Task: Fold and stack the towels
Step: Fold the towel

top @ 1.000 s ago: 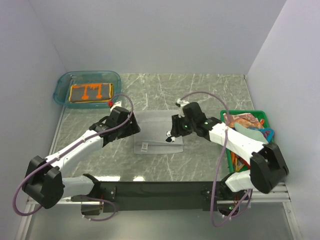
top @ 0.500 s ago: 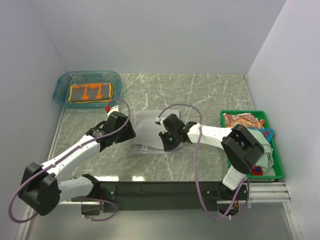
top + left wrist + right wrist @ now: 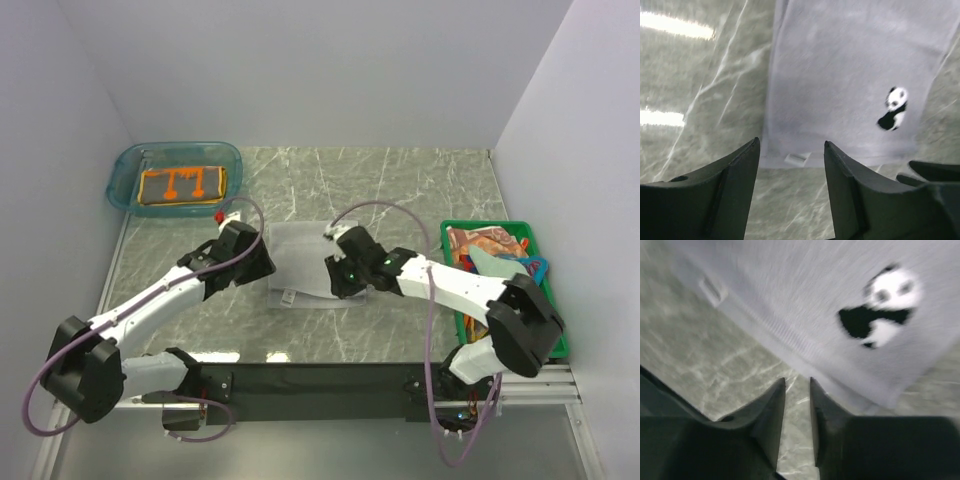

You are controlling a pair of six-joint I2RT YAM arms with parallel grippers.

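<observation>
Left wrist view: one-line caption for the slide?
Open left gripper over the edge of a pale grey cloth towel with panda motif on marble table.

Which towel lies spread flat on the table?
The pale grey panda towel; the orange-lined one sits folded in the teal tub, the others bunch in the green crate.

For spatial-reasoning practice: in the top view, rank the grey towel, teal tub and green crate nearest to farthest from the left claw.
From the left claw:
1. grey towel, right beside it, table centre.
2. teal tub, far-left corner.
3. green crate, right edge.
</observation>
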